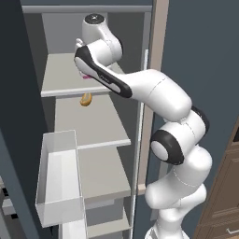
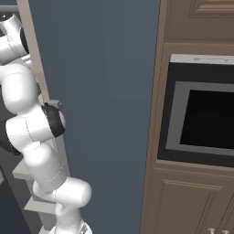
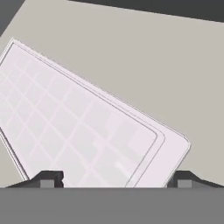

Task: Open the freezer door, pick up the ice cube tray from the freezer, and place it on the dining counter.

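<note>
We see the gripper [image 3: 114,177] with its jaws set wide apart, hanging right over the tray [image 3: 83,131], one tip over it and the other just off its edge. The tray lies flat on an upper shelf [image 1: 60,74] of the open freezer [image 1: 86,140], above an orange lump [image 1: 85,99].

Even, diffuse rendered light, no glare. The freezer [image 1: 88,116] interior is moderately lit, with soft shadow under its shelves. All views sharp; the ice cube tray [image 3: 83,127] grid appears faint, low-contrast.
</note>
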Robot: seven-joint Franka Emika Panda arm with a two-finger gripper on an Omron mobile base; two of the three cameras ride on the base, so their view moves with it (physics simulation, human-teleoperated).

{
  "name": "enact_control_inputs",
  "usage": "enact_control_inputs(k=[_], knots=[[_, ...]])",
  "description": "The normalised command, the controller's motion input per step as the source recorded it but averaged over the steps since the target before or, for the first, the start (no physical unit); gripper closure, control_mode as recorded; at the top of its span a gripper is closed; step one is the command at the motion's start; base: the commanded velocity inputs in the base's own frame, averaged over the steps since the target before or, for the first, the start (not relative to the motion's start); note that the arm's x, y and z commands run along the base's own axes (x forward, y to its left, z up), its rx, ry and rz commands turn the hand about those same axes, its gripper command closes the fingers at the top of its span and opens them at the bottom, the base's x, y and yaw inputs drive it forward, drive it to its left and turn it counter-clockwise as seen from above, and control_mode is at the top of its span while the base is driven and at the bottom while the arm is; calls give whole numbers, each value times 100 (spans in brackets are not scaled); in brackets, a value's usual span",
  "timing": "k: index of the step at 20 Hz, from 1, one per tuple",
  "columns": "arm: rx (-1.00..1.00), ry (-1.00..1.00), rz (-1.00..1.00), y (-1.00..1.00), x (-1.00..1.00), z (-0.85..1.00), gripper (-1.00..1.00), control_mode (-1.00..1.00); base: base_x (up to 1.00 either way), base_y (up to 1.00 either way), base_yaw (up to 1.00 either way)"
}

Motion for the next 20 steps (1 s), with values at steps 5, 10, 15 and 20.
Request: enact_control_inputs(k=[5, 10, 15, 20], knots=[[0, 0, -8, 0, 17, -24, 100, -100, 0, 0, 0], [0, -3, -4, 0, -2, -1, 100, -100, 0, 0, 0], [0, -3, -1, 0, -42, 0, 100, -100, 0, 0, 0], [0, -3, 0, 0, -74, 0, 100, -100, 0, 0, 0]])
